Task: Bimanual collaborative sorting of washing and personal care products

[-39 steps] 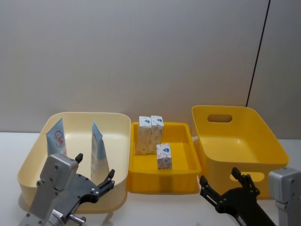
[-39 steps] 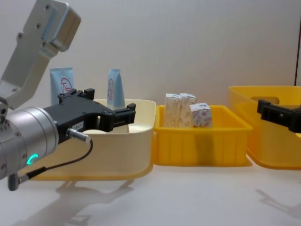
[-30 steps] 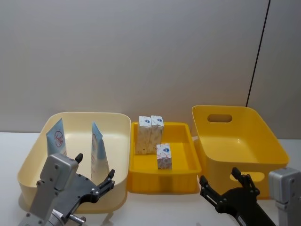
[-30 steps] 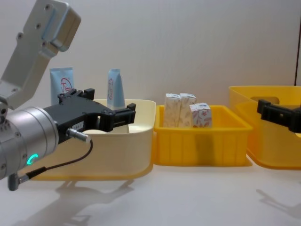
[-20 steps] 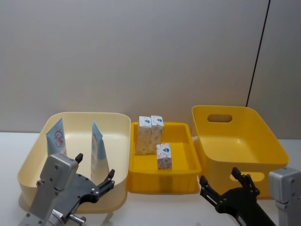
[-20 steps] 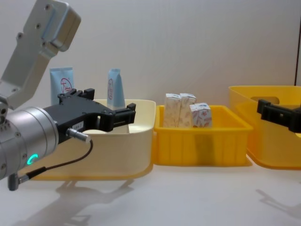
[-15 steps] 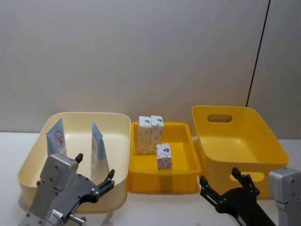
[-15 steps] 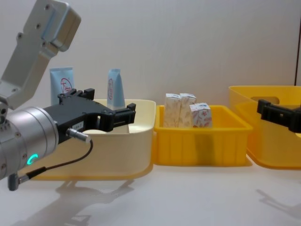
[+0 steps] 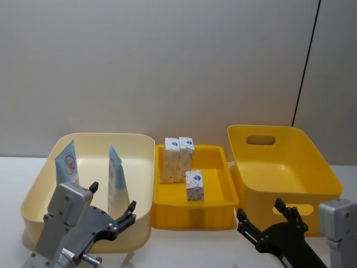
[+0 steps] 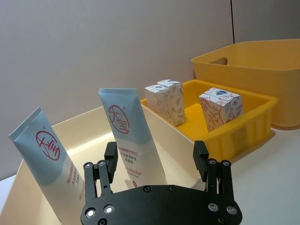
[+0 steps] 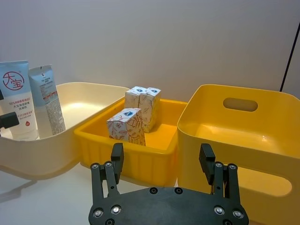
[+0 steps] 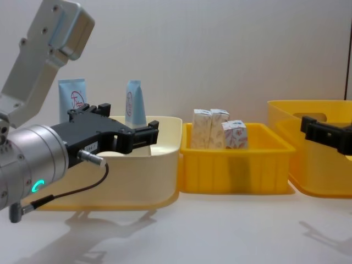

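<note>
Squeeze tubes, two, light blue and white, round red logo, upright in cream bin. By left wrist view, one stands straight ahead of my left gripper's spread jaws, the other just outside one finger. Right wrist view alone shows one tube's small-print side.

Cartons, three, in yellow tray, ahead of and between both grippers. Head view sets a lone carton nearer the jaws than the pair; chest view flattens this. Print possibly leaves.

Right gripper, jaws apart, faces large yellow bin.
</note>
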